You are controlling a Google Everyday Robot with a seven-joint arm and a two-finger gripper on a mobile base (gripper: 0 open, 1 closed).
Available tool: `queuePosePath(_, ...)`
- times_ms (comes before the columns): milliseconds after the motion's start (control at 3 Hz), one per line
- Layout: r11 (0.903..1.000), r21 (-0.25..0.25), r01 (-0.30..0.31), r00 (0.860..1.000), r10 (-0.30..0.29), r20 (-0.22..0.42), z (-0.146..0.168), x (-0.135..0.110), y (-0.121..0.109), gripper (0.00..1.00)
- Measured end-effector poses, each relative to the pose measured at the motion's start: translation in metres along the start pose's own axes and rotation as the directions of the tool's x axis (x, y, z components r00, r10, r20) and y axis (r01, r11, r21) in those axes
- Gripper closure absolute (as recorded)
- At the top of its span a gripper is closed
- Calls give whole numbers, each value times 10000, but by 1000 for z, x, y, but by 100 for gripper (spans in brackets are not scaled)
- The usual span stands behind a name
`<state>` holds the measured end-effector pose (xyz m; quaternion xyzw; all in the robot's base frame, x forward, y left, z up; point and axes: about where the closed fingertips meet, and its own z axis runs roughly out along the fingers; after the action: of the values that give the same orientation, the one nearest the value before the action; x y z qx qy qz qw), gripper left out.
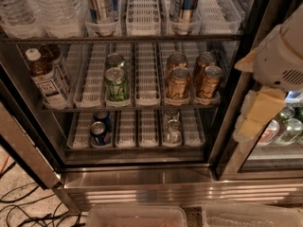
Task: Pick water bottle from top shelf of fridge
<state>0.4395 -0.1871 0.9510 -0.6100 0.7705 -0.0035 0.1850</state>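
Gripper [255, 119]: hangs at the right edge of the view, in front of the fridge's [142, 186] dark right door frame, about level with the middle rack. It is open, and nothing is seen held in it.
Water bottle [57, 8]: stands at the far left of the top shelf [142, 39], with a second clear bottle [14, 11] just beside it at the left edge.
Direction from gripper: up and well to the left, almost the whole width of the shelf away.
Long axis: upright. Only the ribbed lower body and a strip of label show, as the cap is cut off at the top.
Between them: two tall cans [102, 4] stand in the white lane trays of the same shelf.
Reach, as a judgement: the gripper must rise a shelf, travel left past the cans, then go in level to close around the bottle's side.
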Motion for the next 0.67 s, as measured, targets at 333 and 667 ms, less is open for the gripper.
queuePosePath(333,9996,-19,-292,9932,292,1123,27,-26,29,0)
queuePosePath(667,9960,-299,-844,9635,892,2523,61,-53,63,0)
